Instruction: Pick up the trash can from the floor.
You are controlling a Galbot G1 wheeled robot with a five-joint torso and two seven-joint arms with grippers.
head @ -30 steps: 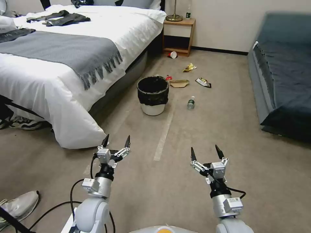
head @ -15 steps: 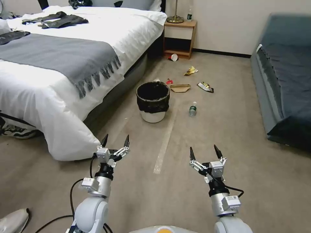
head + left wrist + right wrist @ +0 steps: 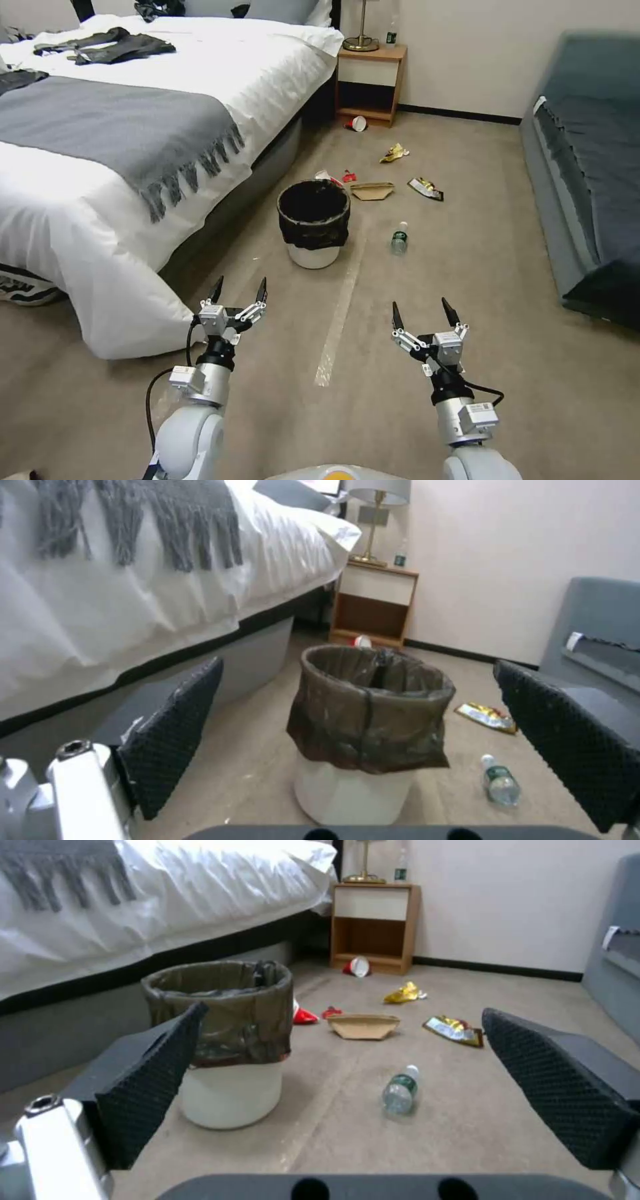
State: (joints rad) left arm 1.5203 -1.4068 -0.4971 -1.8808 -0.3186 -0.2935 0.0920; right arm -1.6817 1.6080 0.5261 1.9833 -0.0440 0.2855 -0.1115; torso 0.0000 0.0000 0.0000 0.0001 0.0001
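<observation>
The trash can (image 3: 313, 223) is a small round white bin with a black liner folded over its upper half. It stands upright on the beige carpet floor (image 3: 467, 293) beside the bed. The left wrist view has the trash can (image 3: 370, 732) straight ahead; the right wrist view has the trash can (image 3: 223, 1040) off to one side. My left gripper (image 3: 238, 291) is open, short of the bin and slightly left of it. My right gripper (image 3: 423, 315) is open too, farther right. Both hold nothing.
The bed (image 3: 100, 153) with white duvet and grey throw runs along the left. A plastic bottle (image 3: 399, 239), a paper bag (image 3: 371, 191), wrappers and red cups lie beyond the bin. A nightstand (image 3: 369, 83) stands at the wall, a dark sofa (image 3: 593, 187) on the right. A pale tape strip (image 3: 337, 320) lies ahead.
The whole view has shifted: the bin, the bed and the litter sit lower and nearer in the picture, so the camera has moved forward. Both grippers stay open in the same pose.
</observation>
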